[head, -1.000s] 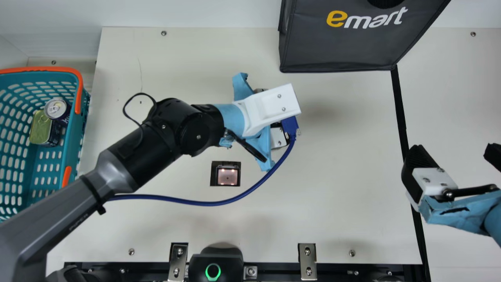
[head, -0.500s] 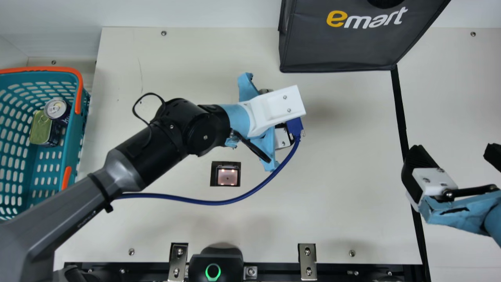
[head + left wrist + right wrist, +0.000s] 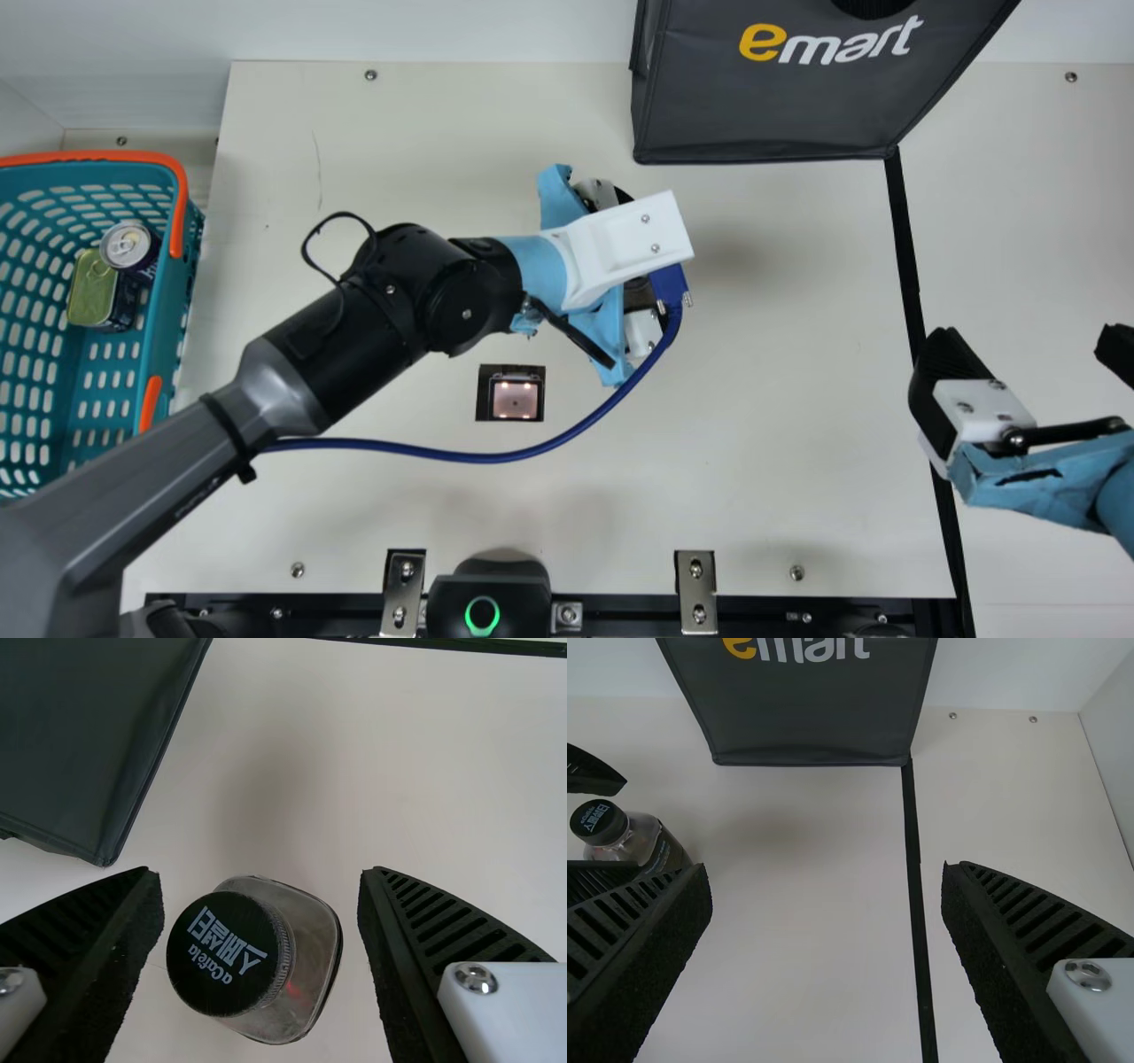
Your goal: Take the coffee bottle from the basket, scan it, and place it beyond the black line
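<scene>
The squarish clear bottle (image 3: 310, 967) wears a round, ridge-edged black cap (image 3: 221, 952).

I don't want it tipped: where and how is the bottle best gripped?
Probably grip the bottle by its squarish body under the cap, from above, one finger per side: it looks upright, the body is broader than the cap, and the open left pincer points down.

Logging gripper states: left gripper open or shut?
Open: the left gripper is spread, with a gap on each side of the coffee bottle.
</scene>
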Available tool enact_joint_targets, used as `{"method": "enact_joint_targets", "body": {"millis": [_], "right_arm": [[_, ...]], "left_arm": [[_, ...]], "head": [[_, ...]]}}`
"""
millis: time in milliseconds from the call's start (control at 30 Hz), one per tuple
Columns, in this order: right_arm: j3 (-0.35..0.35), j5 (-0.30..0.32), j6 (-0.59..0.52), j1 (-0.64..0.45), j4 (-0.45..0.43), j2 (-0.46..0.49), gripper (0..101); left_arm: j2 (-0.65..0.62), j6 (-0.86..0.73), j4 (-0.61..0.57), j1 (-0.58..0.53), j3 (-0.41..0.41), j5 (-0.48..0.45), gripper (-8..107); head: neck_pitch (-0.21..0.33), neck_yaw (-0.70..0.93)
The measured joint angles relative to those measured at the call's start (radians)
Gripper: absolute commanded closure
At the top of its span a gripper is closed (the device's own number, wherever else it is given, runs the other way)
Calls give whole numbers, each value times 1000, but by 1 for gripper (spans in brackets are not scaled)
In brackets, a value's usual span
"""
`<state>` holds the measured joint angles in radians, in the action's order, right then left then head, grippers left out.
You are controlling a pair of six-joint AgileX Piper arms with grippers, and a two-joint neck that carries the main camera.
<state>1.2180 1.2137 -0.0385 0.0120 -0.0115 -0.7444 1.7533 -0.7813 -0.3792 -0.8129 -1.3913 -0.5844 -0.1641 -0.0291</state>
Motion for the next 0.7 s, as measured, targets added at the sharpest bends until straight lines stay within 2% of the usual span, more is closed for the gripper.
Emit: {"method": "enact_joint_targets", "body": {"millis": [467,700], "right_arm": [[0,0,0,0,0,0,10],[0,0,0,0,0,0,10]], "left_arm": [[-21,27,15,6,2,-4,9],[-47,100,50,23,13,4,9]], "head": [[0,0],[0,0]]}}
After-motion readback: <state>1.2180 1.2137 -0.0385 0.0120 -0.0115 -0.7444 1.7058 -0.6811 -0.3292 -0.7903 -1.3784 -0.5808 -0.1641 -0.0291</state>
